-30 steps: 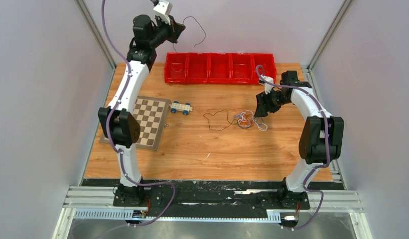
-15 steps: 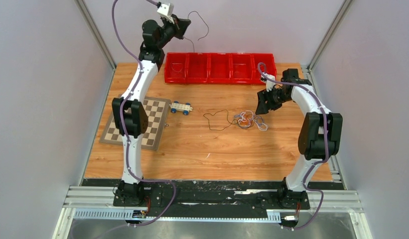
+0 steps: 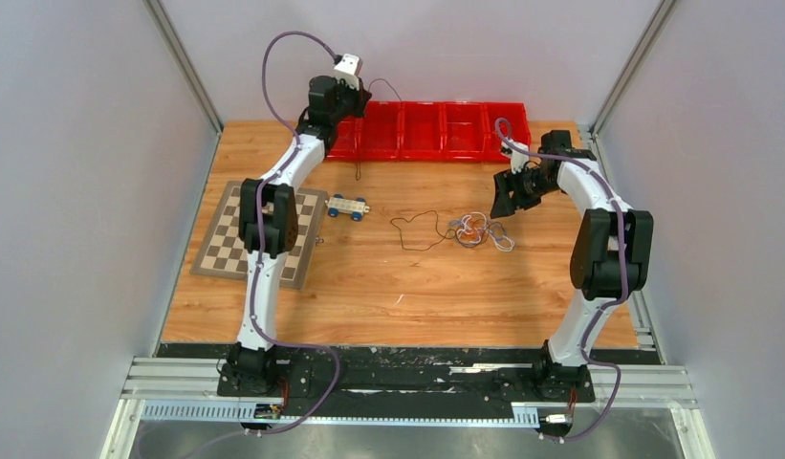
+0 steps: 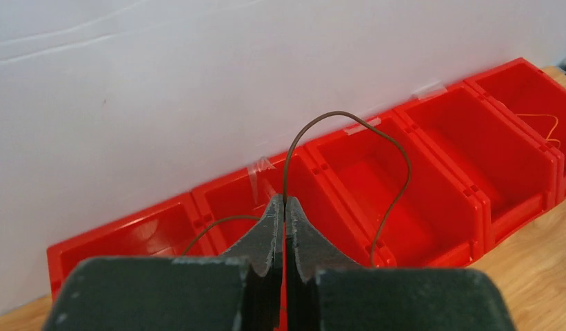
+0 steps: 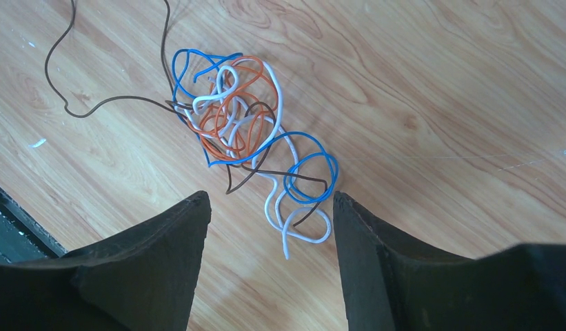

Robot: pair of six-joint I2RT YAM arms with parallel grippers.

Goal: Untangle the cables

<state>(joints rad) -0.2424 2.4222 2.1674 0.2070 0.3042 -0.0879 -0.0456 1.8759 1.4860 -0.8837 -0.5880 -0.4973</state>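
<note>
My left gripper (image 3: 361, 98) is shut on a thin dark cable (image 3: 358, 163), held above the left end of the red bins (image 3: 422, 143). In the left wrist view the gripper (image 4: 285, 201) pinches this cable (image 4: 349, 117), which arches up and hangs down on both sides. A tangle of white, blue and orange-red cables (image 3: 476, 229) lies on the table right of centre, with a dark cable (image 3: 417, 231) trailing to its left. My right gripper (image 3: 503, 203) is open and empty above the tangle's right side. In the right wrist view the gripper (image 5: 269, 198) looks down on the tangle (image 5: 245, 124).
A row of red bins stands along the back edge; a thin orange wire (image 4: 542, 124) lies in one. A small white and blue toy car (image 3: 348, 207) and a checkerboard (image 3: 226, 244) sit at the left.
My left arm has come down and to the right from high at the back wall to just over the red bins, still holding the dark cable. The right arm has barely moved.
</note>
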